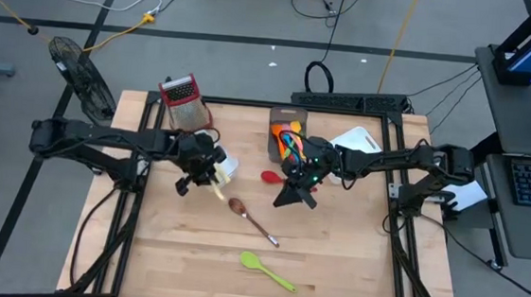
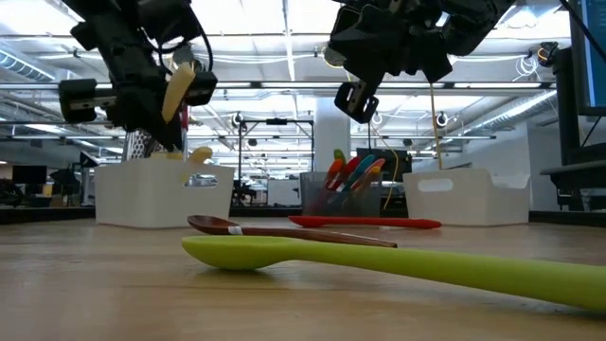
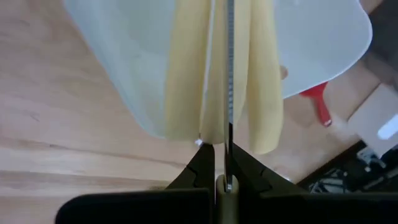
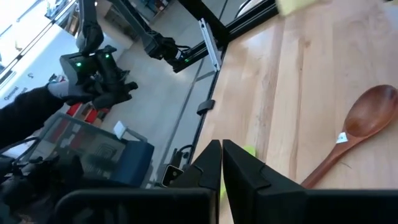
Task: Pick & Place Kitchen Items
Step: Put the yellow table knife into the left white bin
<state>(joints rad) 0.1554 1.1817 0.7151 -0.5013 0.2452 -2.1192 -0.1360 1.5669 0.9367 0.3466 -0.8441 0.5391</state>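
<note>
Left gripper [image 1: 214,171], centre-left of the high view, is clamped on a yellow-handled knife [image 3: 229,81] above a white bin [image 2: 161,194]. Right gripper [image 1: 292,196], centre frame, is closed and appears empty. Brown spoon [image 1: 252,220], green spoon [image 1: 267,271] and red spatula [image 1: 271,176] lie on the table [image 1: 352,260]. Dark grey bin [image 1: 276,130] holds utensils; box grater [image 1: 182,99] upper left. No legible writing.

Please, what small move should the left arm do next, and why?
Probably lower the left pincer a little and open it. It is shut on a yellow-handled knife and hangs over the white bin, so the knife should drop in. The right pincer is shut and empty above the table.
</note>
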